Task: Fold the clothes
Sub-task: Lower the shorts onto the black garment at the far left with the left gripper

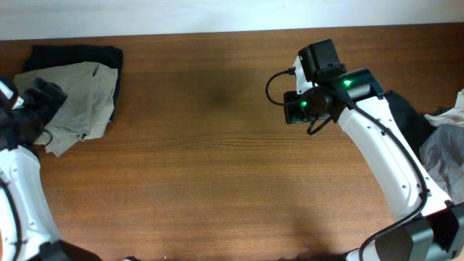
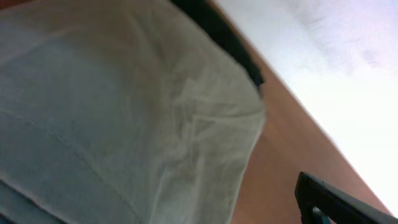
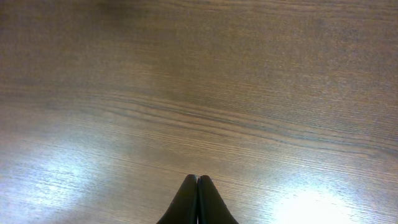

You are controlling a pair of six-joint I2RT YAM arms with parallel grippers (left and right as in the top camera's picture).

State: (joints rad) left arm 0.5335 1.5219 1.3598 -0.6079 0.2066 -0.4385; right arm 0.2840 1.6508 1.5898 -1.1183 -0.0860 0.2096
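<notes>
Over in the far left corner of the tabletop (image 1: 203, 167) lie the khaki shorts (image 1: 87, 98), folded into a loose bundle on top of a black garment (image 1: 76, 54) whose edge shows behind them. The left claw (image 1: 45, 96) sits over the shorts' left end with its jaws spread wide, gripping nothing; I cannot tell whether it touches the cloth. The right claw (image 3: 197, 186) is closed tight and empty, poised above bare wood right of centre. A heap of clothes (image 1: 446, 145), black, grey and white, sits at the right edge.
</notes>
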